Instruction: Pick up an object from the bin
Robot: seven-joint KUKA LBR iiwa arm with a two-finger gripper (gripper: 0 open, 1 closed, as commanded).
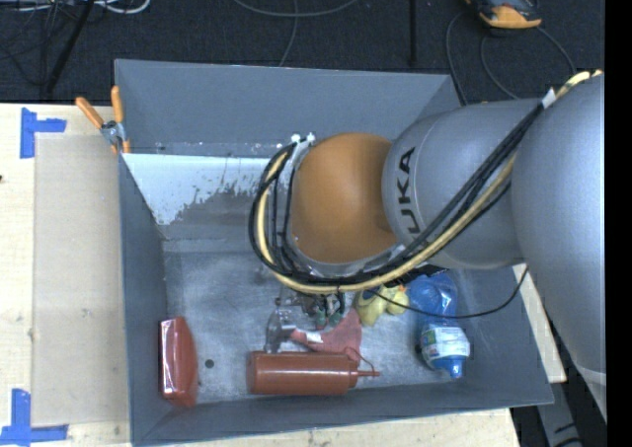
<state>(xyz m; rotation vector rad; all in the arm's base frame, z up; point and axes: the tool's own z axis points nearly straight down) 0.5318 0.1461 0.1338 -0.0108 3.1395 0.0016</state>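
Note:
My gripper (285, 329) hangs low over the front middle of the bin, under the arm's orange cover. Just in front of it a red-brown squeeze bottle (301, 373) lies on its side, nozzle pointing right. A pinkish-red soft thing (342, 336) lies against the gripper's right side, touching the bottle's nozzle end. A small yellow thing (372, 308) sits a little further right, partly hidden by the cables.
A blue packet with a white and green label (441, 341) lies at the front right. A dark red block (178, 361) lies near the front left corner. The arm and its cables cover the bin's middle and right.

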